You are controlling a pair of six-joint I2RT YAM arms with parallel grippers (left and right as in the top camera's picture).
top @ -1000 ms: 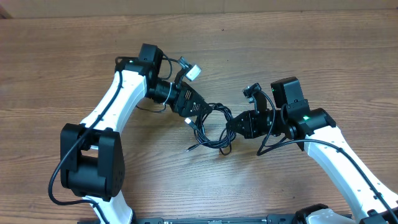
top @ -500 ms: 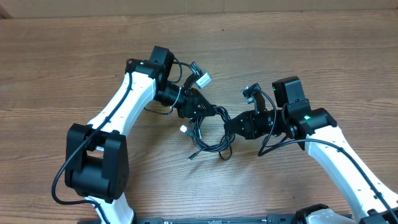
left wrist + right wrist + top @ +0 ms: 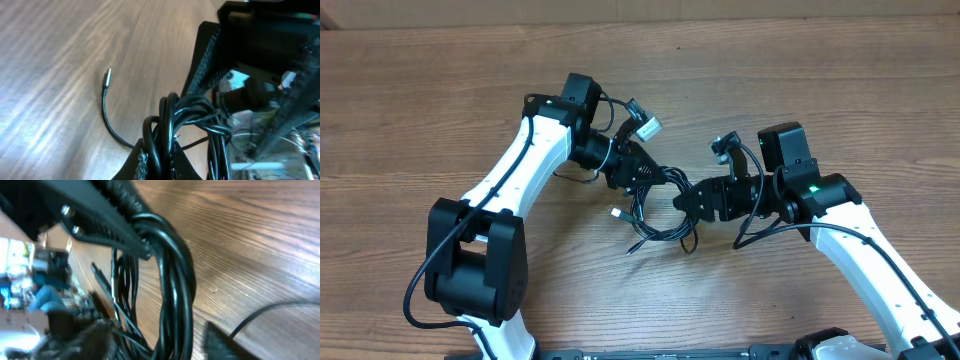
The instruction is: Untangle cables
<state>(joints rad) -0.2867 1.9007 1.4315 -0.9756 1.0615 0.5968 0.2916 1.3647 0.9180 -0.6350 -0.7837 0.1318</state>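
since a second ago the cables (image 3: 641,210) have kept about the same loop, and the left arm has shifted only a little beside them. they sit as one small black bundle near the middle of the counter (image 3: 440,90), between the two arms, with several strands wound over one another at the top and the loop hanging toward the near edge. one silver-tipped plug (image 3: 107,76) lies free on the wood at the end of a single curved cord, apart from the bundle.

the left end effector (image 3: 642,178) was wide a second ago and is now squeezed shut on the top left of the bundle. its wrist view shows the strands pinched between the two fingers and arching up out of them.

the right end effector (image 3: 688,198) meets the bundle from the other side. it was clamped before, and its fingers now stand apart. in its wrist view the thick run of strands passes through the gap, between the two fingers at the bottom of the view.
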